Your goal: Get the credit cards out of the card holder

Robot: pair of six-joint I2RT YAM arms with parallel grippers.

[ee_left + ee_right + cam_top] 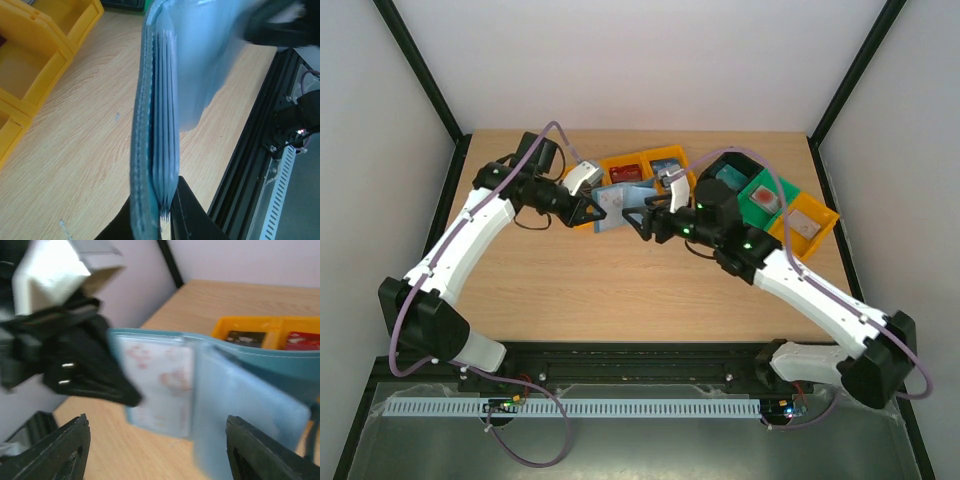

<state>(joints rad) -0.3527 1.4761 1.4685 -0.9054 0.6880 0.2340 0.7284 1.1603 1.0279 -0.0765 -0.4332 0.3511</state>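
The table (620, 300) is pale wood with a plain grain, and its near and middle stretches carry nothing but bare board. Along the far side stands a row of small open bins: a yellow bin (620, 158) with several compartments left of centre, then a dark bin (718, 166) and a green bin (786, 196) to its right. Another yellow bin (825, 215) ends the row, angled toward the right edge, and all stand close together, side by side.

White arms (470, 232), black joints (420, 312), purple cables (392, 345)
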